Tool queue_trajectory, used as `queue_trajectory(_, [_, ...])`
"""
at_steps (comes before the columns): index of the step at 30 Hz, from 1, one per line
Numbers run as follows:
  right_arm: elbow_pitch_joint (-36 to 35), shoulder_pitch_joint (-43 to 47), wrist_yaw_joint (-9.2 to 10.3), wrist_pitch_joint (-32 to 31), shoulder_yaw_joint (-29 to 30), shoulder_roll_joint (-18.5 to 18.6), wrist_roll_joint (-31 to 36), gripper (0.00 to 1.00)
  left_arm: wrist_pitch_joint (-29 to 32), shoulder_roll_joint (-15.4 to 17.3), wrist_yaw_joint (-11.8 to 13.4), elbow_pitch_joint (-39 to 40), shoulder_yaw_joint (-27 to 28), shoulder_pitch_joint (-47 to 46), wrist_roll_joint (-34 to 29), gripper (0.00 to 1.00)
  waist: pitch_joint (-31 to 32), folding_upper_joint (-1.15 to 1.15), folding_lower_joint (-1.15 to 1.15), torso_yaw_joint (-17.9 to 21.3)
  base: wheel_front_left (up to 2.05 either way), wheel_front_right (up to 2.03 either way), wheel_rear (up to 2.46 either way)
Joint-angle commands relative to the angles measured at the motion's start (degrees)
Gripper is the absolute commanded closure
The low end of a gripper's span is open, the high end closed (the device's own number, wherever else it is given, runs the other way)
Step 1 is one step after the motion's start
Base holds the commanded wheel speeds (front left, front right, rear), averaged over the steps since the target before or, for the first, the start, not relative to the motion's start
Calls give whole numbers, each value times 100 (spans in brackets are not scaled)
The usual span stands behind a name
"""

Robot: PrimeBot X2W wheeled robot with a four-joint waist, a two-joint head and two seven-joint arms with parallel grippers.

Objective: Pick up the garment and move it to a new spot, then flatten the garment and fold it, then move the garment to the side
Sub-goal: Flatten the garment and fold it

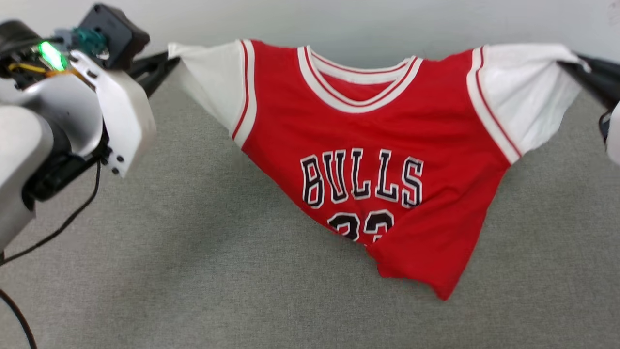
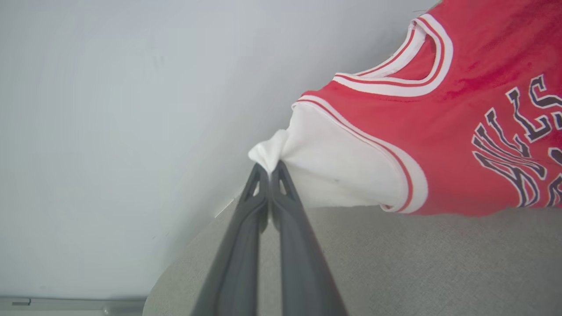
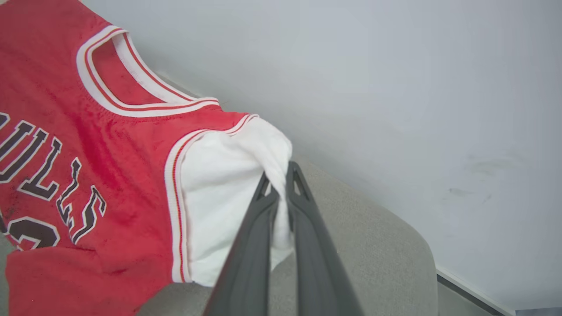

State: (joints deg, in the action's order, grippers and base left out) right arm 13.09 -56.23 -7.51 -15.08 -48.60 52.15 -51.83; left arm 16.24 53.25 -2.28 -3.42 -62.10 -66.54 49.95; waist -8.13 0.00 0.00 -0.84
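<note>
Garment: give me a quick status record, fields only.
item: garment, red jersey, front toward the head camera, stretched out by its sleeves
left: left gripper shut on one white sleeve tip
right: right gripper shut on the other sleeve
hem: sags toward grey surface; contact unclear
folded: no

The head camera looks forward and down at the shirt (image 1: 382,140) from in front, near enough that the shirt spans almost the whole width. The left wrist camera sits close at the shirt's left end, looking along the left gripper (image 2: 268,169) toward the wall (image 2: 109,109) behind the shirt. The right wrist camera mirrors it from the right end, along the right gripper (image 3: 279,175). All three share the collar (image 1: 361,89) and chest lettering (image 1: 361,177).
</note>
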Motion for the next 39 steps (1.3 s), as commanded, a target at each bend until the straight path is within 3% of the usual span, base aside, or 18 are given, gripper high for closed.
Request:
queue_trajectory(1, [-9,-142,4,25,55,-31,63,100,-17,-41,36,25,59,-109,-42,100,-15,0,0,-5,0,0,0])
queue_trajectory(11, [240,-1500,4,22,641,-484,804,100,-100,-556,-10,-469,446,-1237,-321,100,-465,0,0,-91,0,0,0])
queue_trajectory(20, [1083,-3138,4,-24,777,-1105,1501,100,-598,-1229,-58,-1525,810,-2565,-761,100,-1202,0,0,-199,0,0,0])
queue_trajectory(31, [2170,-4890,4,274,674,-1776,2050,100,-1285,-1724,-225,-2784,1156,-4204,-1168,100,-1925,0,0,-284,0,0,0])
queue_trajectory(39, [2866,-5635,4,566,266,-2052,2230,100,-1757,-1978,-359,-3572,1228,-4642,-1121,100,-2354,0,0,-357,0,0,0])
